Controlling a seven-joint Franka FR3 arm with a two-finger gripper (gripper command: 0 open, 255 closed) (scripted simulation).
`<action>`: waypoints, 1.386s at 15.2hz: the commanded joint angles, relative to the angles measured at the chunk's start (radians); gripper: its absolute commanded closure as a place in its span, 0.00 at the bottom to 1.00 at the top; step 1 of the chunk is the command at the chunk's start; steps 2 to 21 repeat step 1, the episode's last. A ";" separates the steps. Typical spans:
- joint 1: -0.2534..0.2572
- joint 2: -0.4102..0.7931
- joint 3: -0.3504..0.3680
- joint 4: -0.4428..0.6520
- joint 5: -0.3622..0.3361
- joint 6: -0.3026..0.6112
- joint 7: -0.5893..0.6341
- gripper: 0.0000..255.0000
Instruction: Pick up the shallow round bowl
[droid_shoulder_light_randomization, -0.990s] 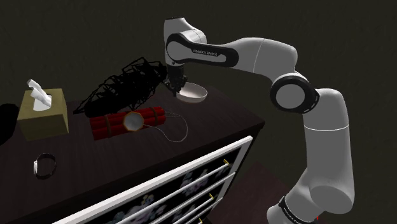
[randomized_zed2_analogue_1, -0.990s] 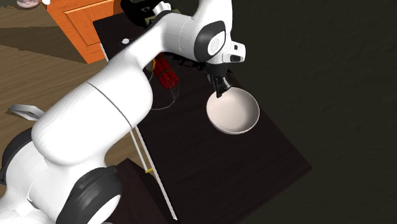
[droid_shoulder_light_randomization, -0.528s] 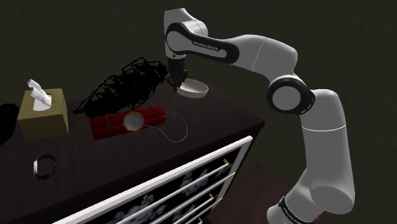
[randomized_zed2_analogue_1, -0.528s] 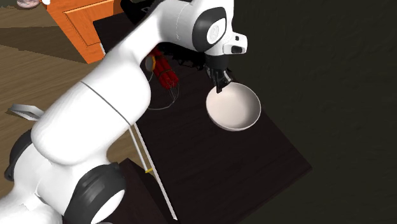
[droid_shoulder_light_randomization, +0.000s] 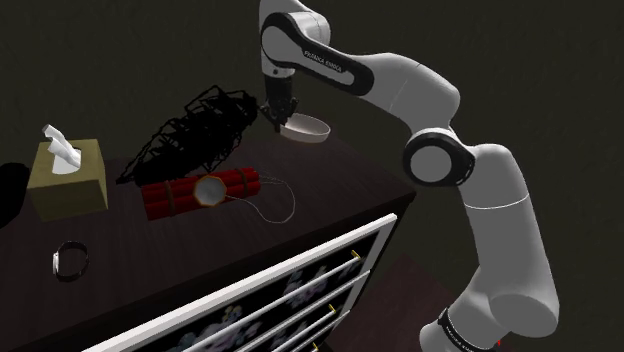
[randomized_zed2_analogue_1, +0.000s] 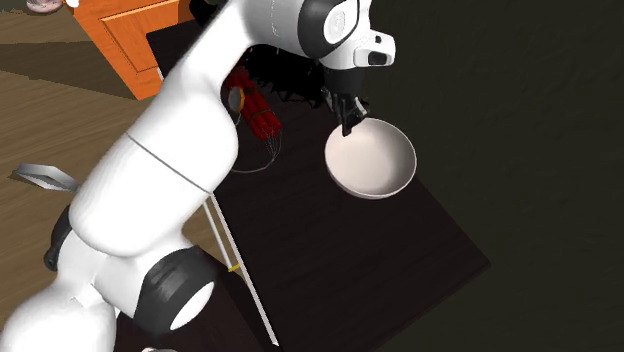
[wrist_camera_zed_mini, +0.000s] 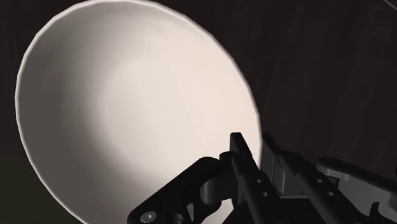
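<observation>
The shallow round bowl (droid_shoulder_light_randomization: 308, 129) is white and hangs slightly tilted, a little above the back of the dark dresser top (droid_shoulder_light_randomization: 330, 185). My black gripper (droid_shoulder_light_randomization: 279, 117) is shut on the bowl's rim at the side nearest the wire basket. In the second exterior view the bowl (randomized_zed2_analogue_1: 371, 160) hangs below the gripper (randomized_zed2_analogue_1: 349, 124), clear of the dark top (randomized_zed2_analogue_1: 340, 250). In the wrist view the gripper (wrist_camera_zed_mini: 253, 145) pinches the thin rim of the bowl (wrist_camera_zed_mini: 127, 95), one finger inside and one outside.
On the dresser lie a black wire basket (droid_shoulder_light_randomization: 195, 135), a red dynamite bundle with a clock face and wire (droid_shoulder_light_randomization: 200, 192), a tissue box (droid_shoulder_light_randomization: 68, 175) and a small ring-shaped band (droid_shoulder_light_randomization: 70, 262). White-framed drawers (droid_shoulder_light_randomization: 300, 290) front the dresser. An orange cabinet (randomized_zed2_analogue_1: 130, 40) stands behind.
The arm has risen, carrying the bowl up off the dresser top and slightly toward the wall. The grip on the rim is unchanged.
</observation>
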 joint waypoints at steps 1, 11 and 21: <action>0.007 0.022 -0.003 0.050 -0.002 -0.025 -0.005 1.00; 0.007 0.022 -0.003 0.050 -0.002 -0.025 -0.005 1.00; 0.007 0.022 -0.003 0.050 -0.002 -0.025 -0.005 1.00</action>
